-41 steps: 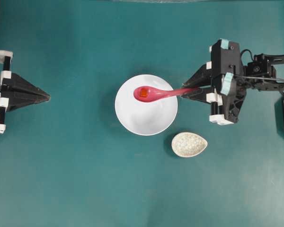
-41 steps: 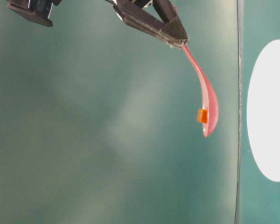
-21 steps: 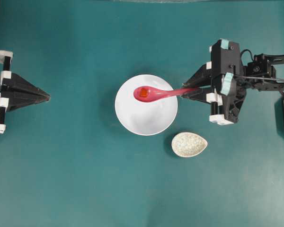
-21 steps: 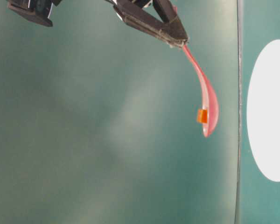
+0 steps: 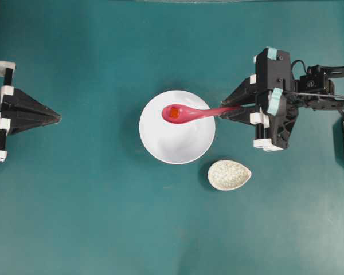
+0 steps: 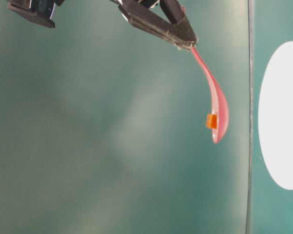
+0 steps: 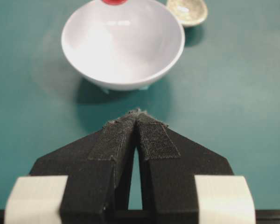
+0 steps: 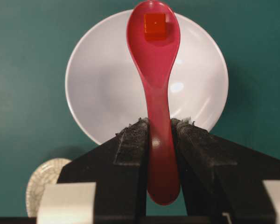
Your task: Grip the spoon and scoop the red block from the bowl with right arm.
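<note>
My right gripper point(image 5: 236, 110) point(image 8: 159, 122) is shut on the handle of the pink spoon point(image 5: 186, 113) point(image 8: 155, 60) point(image 6: 216, 105). The spoon's scoop is held in the air above the white bowl point(image 5: 178, 140) point(image 8: 102, 88) point(image 7: 126, 51). The small red block point(image 5: 174, 113) point(image 8: 155, 25) point(image 6: 212, 121) sits in the scoop. The bowl has nothing else visible inside it. My left gripper point(image 5: 58, 117) point(image 7: 136, 113) rests far to the left of the bowl, shut and holding nothing.
A small speckled off-white oval dish point(image 5: 229, 175) point(image 7: 187, 11) point(image 8: 44, 183) lies on the teal table just to the lower right of the bowl, below the right arm.
</note>
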